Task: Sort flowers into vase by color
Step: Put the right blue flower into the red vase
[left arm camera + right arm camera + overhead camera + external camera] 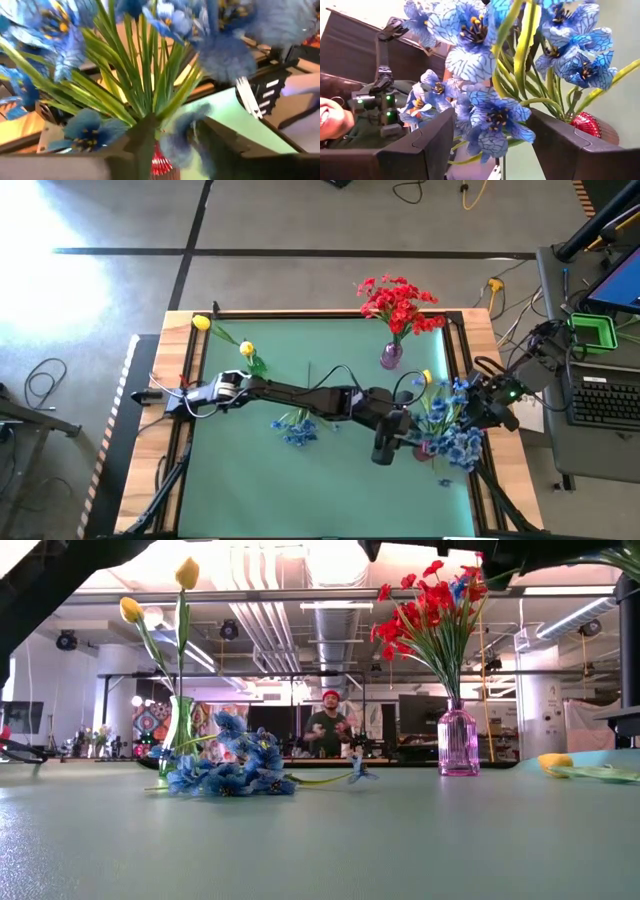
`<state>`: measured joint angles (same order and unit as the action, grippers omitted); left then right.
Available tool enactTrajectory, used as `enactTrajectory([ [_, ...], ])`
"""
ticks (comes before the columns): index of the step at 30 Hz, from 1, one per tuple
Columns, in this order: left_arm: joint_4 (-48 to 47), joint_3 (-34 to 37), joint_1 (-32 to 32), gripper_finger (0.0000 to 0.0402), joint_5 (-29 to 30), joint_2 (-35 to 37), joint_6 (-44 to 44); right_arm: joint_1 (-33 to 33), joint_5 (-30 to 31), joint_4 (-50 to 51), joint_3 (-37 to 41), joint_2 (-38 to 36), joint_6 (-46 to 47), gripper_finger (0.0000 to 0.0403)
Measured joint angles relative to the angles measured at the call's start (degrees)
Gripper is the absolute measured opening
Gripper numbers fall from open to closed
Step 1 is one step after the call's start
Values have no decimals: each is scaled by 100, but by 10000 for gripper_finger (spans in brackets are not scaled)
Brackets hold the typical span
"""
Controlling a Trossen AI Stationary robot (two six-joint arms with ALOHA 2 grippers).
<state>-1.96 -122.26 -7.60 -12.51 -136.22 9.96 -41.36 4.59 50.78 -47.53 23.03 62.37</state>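
High view shows the left gripper (385,448) beside the bunch of artificial blue blossoms (452,430) in a red vase (161,163), fingers parting to release a stem; loose blue flowers (295,428) on the green mat need fetching next, while the right gripper (490,145) stands spread around the bunch.

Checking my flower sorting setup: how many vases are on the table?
3: a purple vase with red flowers at the far edge, a green vase with yellow flowers left, a red vase with blue flowers right.
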Motion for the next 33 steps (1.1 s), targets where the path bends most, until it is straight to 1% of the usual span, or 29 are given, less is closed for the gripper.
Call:
enactTrajectory([
  [3,-626,-291,0,176,2,2,-11,0,1,2,0,0,-4,235],
  [6,-1798,-827,2,217,4,11,14,0,-2,2,0,0,-39,235],
  [9,-2912,-1261,12,247,19,34,141,0,1,2,0,0,-54,235],
  [12,-3515,-1158,13,265,232,186,229,0,-1,10,0,0,-98,235],
  [15,-4093,-1166,13,271,709,254,167,0,3,45,0,0,-174,235],
  [17,-4465,-1252,13,272,897,270,97,0,21,78,0,2,-198,235],
  [20,-4906,-1267,20,272,911,323,11,0,153,171,0,2,-193,235],
  [25,-5741,-1263,-12,272,939,436,-274,0,143,411,2,2,18,235],
  [29,-6409,-1265,-54,272,1347,597,-536,0,141,541,2,0,326,235],
  [33,-7062,-1267,-85,272,1629,683,-930,0,139,673,2,-2,845,235],
])
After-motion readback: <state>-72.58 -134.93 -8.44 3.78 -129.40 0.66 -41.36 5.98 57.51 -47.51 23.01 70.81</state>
